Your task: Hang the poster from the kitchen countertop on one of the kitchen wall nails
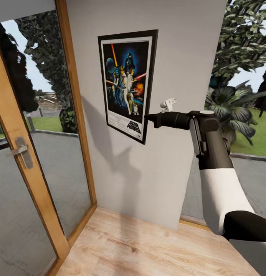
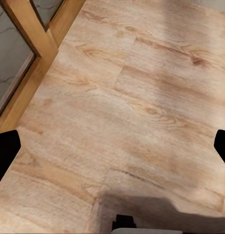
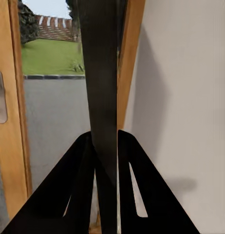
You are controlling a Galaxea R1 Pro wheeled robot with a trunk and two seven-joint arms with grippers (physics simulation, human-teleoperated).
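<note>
Hand (image 3: 106, 161) clamped on poster (image 3: 103, 73) edge

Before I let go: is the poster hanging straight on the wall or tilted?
Tilted. The poster sits skewed against the grey wall, its frame edges slanting, with the right gripper shut on its lower right edge.

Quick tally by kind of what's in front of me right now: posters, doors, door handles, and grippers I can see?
Posters: 1, the poster, pinched edge-on in the right gripper.
Doors: 1, the wooden glass door.
Door handles: 1, the metal handle.
Grippers: 2, counting the left gripper over the wooden floor.
Total: 5
</note>
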